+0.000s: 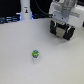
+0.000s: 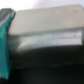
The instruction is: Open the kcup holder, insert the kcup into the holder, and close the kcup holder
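In the exterior view, a tall white bottle-shaped object is standing far behind the kcup, toward that view's left, and the kcup is sitting alone on the white table with open room on all sides. The gripper is hanging behind the kcup toward that view's right, well apart from it, with its fingers spread and holding nothing. The wrist view is showing only a wide grey surface and a green shape, which I cannot identify.

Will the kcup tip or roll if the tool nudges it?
The kcup looks tiny and stands alone on the table, so it is probably light and would likely slide or tip. Its round body suggests rolling once tipped. The tool is well away.
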Robot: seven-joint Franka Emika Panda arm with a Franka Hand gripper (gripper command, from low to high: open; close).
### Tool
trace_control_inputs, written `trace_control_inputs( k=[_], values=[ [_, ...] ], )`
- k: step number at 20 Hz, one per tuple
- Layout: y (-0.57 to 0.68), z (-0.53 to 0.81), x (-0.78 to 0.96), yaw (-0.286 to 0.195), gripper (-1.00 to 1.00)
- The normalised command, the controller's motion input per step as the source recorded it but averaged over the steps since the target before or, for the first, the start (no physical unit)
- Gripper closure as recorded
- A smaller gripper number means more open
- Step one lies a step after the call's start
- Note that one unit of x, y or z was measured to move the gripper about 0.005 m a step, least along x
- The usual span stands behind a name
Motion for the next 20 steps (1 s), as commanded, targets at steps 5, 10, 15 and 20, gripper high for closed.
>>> trace_control_inputs(
  k=[5, 10, 15, 20],
  values=[
    [-0.27, 0.21, 0.95, -0.080, 1.00],
    [-0.29, 0.20, 0.94, -0.085, 1.00],
    [-0.32, 0.18, 0.92, -0.084, 1.00],
    [-0.38, 0.16, 0.88, -0.090, 1.00]
  ],
)
